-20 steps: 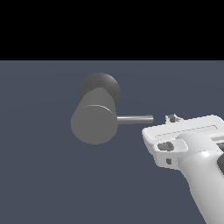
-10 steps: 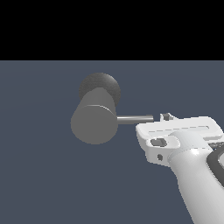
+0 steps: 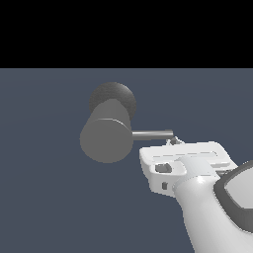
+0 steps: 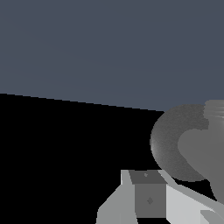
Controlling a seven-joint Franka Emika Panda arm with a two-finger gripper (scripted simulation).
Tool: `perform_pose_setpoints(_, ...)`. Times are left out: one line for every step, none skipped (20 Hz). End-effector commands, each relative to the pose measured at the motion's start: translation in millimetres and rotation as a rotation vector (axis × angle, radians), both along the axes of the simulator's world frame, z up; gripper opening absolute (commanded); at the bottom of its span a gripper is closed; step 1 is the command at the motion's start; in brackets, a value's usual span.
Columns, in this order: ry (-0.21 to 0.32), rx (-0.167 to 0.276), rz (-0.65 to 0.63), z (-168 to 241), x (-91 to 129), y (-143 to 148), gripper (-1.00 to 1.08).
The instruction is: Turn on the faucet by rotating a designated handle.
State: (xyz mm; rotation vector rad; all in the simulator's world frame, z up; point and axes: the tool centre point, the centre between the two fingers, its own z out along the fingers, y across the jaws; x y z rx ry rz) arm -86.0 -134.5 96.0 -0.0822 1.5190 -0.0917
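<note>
The faucet (image 3: pixel 106 140) points its flat end outward, its handle (image 3: pixel 152 134) sticking toward the exterior view's right. My claw (image 3: pixel 173 142) sits at the rod's tip, my arm rising from the lower right; whether it grips, I cannot tell.

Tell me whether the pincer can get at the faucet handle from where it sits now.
Probably yes. In the exterior view the pincer sits right at the free tip of the handle, which juts sideways from the faucet with nothing between them. Whether the fingers already touch the rod is hidden by the hand body.
</note>
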Motion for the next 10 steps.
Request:
perform_pose_setpoints(0.019,0.020,0.016,-6.9,-1.4,11.1,-1.00)
perform_pose_setpoints(0.024,0.027,0.021,-8.9,-1.9,14.0,-1.00)
perform_pose_setpoints(0.029,0.034,0.025,-10.6,-2.3,16.6,-1.00)
perform_pose_setpoints(0.033,0.041,0.029,-12.2,-2.8,18.9,-1.00)
perform_pose_setpoints(0.037,0.048,0.032,-13.5,-3.1,20.9,-1.00)
perform_pose_setpoints(0.041,0.056,0.036,-14.7,-3.5,22.6,-1.00)
perform_pose_setpoints(0.044,0.064,0.039,-15.8,-3.8,24.1,-1.00)
perform_pose_setpoints(0.047,0.073,0.042,-16.7,-4.1,25.4,-1.00)
perform_pose_setpoints(0.049,0.081,0.044,-17.4,-4.3,26.2,-1.00)
perform_pose_setpoints(0.050,0.087,0.046,-17.8,-4.5,26.8,-1.00)
